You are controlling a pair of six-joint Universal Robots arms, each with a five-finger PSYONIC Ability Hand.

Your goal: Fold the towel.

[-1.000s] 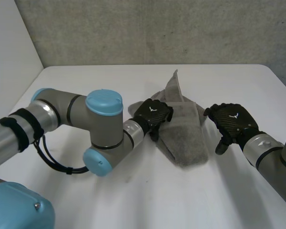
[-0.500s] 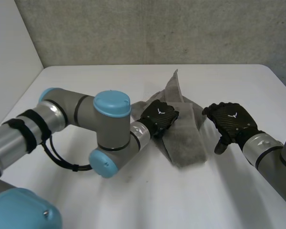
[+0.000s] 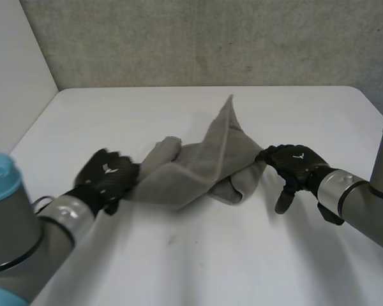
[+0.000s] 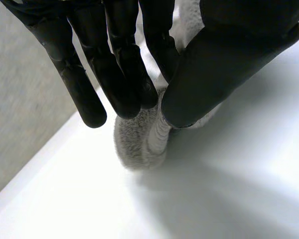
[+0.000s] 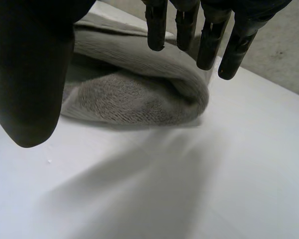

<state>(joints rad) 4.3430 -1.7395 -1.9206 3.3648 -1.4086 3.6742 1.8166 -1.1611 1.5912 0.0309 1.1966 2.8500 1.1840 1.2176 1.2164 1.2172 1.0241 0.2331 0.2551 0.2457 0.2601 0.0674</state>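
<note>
The grey towel (image 3: 198,164) lies crumpled mid-table, stretched leftward, with one corner standing up toward the back. My left hand (image 3: 107,177) is at the towel's left end. In the left wrist view its thumb (image 4: 214,59) and fingers pinch a bunched bit of the towel (image 4: 139,142), which hangs at the fingertips. My right hand (image 3: 293,162) is at the towel's right end, open. In the right wrist view its fingers (image 5: 209,45) reach straight over the folded, rounded end of the towel (image 5: 139,94) and its thumb stands apart beside it.
The white table (image 3: 210,268) spreads out in front of and behind the towel. A grey wall runs along its far edge. The table's left edge lies just beyond my left arm.
My left hand has closed on the towel and pulled back to the left, dragging that part of the cloth out with it. My right hand has shifted slightly left against the towel's right end.
</note>
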